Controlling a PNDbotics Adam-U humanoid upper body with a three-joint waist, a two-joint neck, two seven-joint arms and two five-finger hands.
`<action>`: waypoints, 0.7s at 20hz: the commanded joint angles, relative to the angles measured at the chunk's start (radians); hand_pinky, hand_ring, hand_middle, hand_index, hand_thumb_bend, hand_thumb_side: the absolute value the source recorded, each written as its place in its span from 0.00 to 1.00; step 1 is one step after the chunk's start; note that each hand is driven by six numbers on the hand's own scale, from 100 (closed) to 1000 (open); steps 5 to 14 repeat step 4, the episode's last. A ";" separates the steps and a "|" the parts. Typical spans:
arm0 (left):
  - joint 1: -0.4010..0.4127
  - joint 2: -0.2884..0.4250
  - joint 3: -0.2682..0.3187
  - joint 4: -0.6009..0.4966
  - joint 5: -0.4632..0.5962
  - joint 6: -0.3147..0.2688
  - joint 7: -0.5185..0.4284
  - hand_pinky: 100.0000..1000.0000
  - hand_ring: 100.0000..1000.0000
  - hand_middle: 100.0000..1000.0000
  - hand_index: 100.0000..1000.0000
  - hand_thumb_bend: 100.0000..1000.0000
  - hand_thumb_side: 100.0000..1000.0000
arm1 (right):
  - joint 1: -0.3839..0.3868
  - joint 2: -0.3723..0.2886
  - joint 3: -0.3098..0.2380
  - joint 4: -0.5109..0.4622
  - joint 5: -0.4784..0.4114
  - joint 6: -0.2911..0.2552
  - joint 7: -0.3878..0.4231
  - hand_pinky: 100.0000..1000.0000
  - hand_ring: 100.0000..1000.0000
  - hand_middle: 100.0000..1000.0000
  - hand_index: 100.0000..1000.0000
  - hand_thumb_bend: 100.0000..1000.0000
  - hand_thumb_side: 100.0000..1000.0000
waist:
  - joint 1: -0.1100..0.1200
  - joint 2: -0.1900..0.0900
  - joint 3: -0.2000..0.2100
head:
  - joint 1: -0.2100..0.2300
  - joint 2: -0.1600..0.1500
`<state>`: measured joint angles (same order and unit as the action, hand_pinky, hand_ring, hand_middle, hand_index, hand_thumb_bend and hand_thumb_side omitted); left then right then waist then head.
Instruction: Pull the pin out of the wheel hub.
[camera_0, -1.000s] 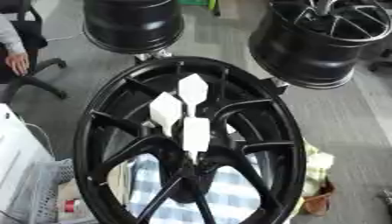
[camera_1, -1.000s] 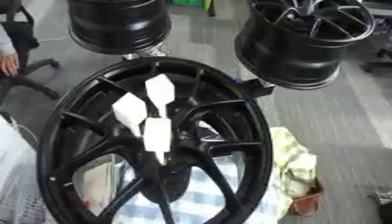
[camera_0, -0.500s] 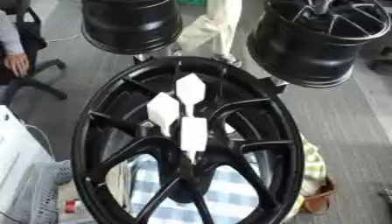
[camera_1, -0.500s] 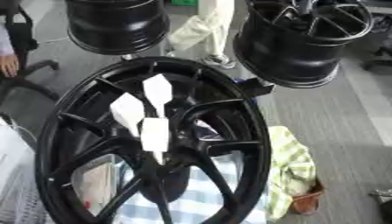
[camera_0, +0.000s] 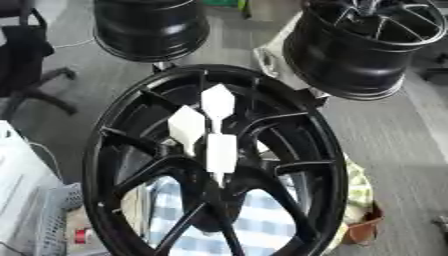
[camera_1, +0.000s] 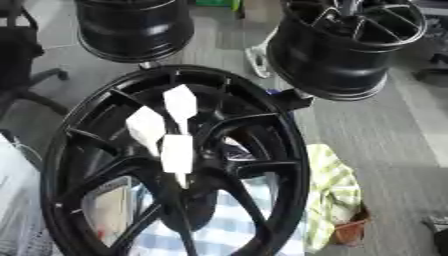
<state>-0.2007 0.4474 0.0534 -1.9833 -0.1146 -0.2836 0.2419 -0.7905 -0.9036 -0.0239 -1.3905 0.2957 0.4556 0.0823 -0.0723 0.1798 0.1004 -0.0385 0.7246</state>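
Still partly in view behind the black wheel hub (camera_0: 219, 165) is the passer-by, while three white pins (camera_0: 216, 105) stay in its spokes; neither hand shows.

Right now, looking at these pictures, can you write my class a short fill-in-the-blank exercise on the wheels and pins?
The big wheel in front is coloured ____.
The number of white pins at its middle is ____.
Behind it stand ____ more wheels.
Under its spokes lies a blue-and-white ____ cloth.

Missing words: black; three; two; checked
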 joint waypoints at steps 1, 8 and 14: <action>-0.015 0.020 0.008 -0.017 0.000 -0.004 0.002 0.75 0.76 0.66 0.88 0.09 0.51 | 0.015 -0.046 -0.008 -0.144 -0.129 -0.030 -0.046 0.77 0.62 0.59 0.74 0.31 0.26 | 0.005 -0.011 0.000 | 0.002 -0.007; -0.017 0.020 0.008 -0.017 0.001 -0.006 0.003 0.75 0.76 0.66 0.88 0.09 0.51 | 0.046 -0.047 -0.006 -0.234 -0.208 -0.056 -0.089 0.77 0.62 0.58 0.74 0.32 0.24 | 0.006 -0.011 0.001 | 0.003 -0.008; -0.017 0.020 0.008 -0.017 0.001 -0.006 0.003 0.75 0.76 0.66 0.88 0.09 0.51 | 0.046 -0.047 -0.006 -0.234 -0.208 -0.056 -0.089 0.77 0.62 0.58 0.74 0.32 0.24 | 0.006 -0.011 0.001 | 0.003 -0.008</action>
